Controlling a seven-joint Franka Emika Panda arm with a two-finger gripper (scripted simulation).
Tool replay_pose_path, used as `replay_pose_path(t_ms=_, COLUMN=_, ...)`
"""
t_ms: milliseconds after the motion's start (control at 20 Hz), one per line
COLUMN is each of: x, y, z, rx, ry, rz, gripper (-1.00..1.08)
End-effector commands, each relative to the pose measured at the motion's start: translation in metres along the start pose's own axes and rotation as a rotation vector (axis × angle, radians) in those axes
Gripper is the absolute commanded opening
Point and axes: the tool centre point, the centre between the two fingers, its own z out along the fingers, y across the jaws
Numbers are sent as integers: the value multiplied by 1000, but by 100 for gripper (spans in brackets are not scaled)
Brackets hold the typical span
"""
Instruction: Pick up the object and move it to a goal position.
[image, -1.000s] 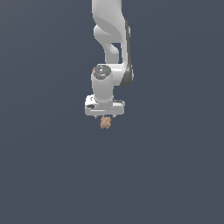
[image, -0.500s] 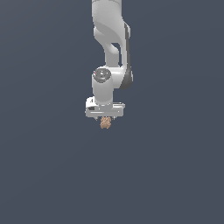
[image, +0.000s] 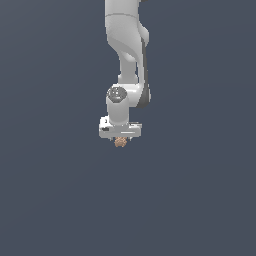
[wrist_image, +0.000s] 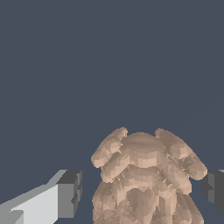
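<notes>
The object (image: 120, 142) sits directly under the tool (image: 120, 139), between its two fingers (wrist_image: 65, 194)

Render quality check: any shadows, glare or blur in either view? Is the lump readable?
Exterior view: flat, even light, no cast shadows or glare, sharp; the tan-orange bumpy clump is tiny under the white gripper, so detail is lost. Wrist view: the clump fills the lower middle of the frame, faceted shading, cropped at the edge, no blur.

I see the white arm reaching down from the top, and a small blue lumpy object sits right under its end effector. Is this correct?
Only the colour is wrong. The object right under the end effector is tan-orange, not blue; the wrist view shows its lumpy tan surface clearly. The white arm does reach down from the top.
</notes>
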Motion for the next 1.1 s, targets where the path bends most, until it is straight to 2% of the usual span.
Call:
replay_pose_path(t_ms=0, x=1, y=0, z=1, rx=0, ry=1, rz=0, gripper=-100)
replay_pose_path(t_ms=650, x=1, y=-1, z=-2, rx=0, ry=1, rz=0, gripper=-100)
replay_pose_path(t_ms=1050, x=7, y=-14, z=-34, rx=0, ry=1, rz=0, gripper=-100)
